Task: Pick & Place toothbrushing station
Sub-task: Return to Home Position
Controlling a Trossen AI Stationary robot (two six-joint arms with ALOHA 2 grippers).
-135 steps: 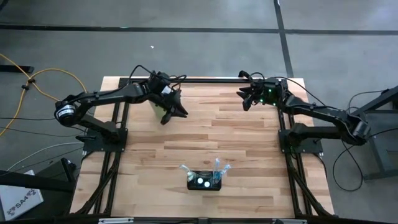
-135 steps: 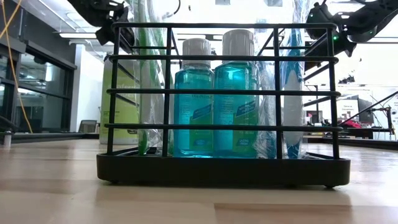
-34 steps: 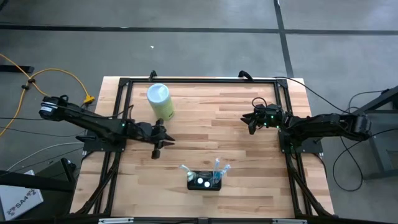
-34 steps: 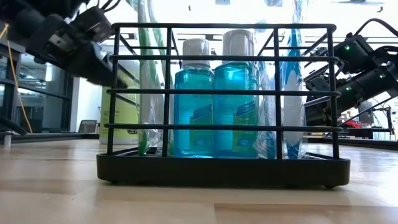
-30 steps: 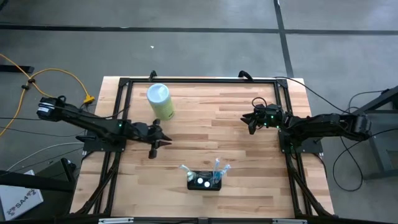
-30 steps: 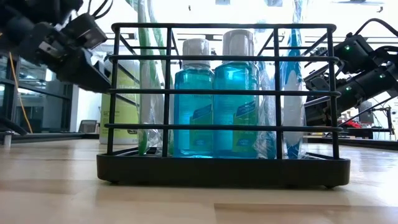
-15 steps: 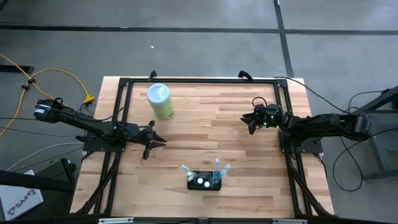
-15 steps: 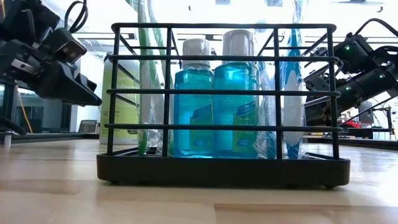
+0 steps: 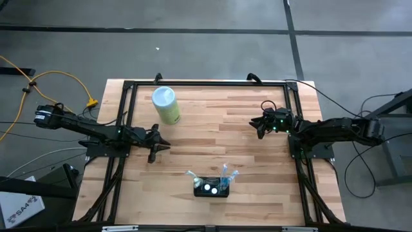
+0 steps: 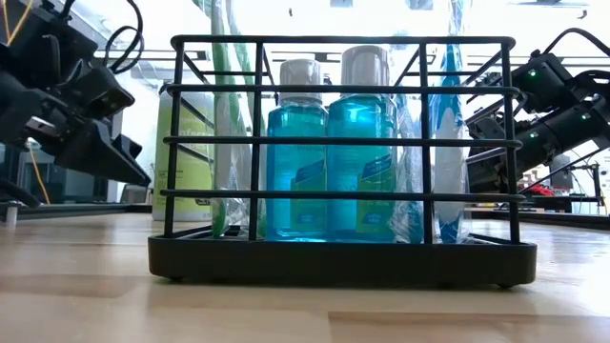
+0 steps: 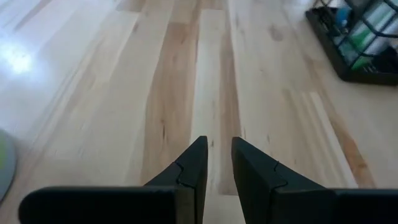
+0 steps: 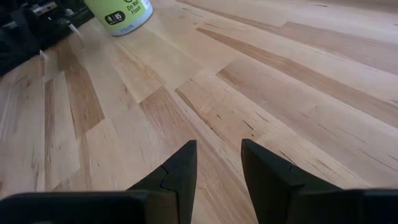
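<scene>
2 grippers hang empty, each with its fingers a little apart. We see that the left gripper (image 9: 161, 145) has drawn back toward the desk's left edge, away from the green cylinder (image 9: 165, 105). The right gripper (image 9: 256, 125) has stayed near the right edge. The toothbrushing station (image 9: 212, 187) stands unmoved at the middle of the front edge.

The toothbrushing station (image 10: 341, 259), a black wire-sided rack, fills mid-frame on the counter (image 10: 86, 305). It holds two blue mouthwash bottles (image 10: 297, 152) between wrapped toothbrushes (image 10: 219, 105). A pale green canister (image 10: 186, 162) stands behind its left side, with the left pincer (image 10: 119, 160) at the left edge and the right arm (image 10: 558, 105) at the upper right.
</scene>
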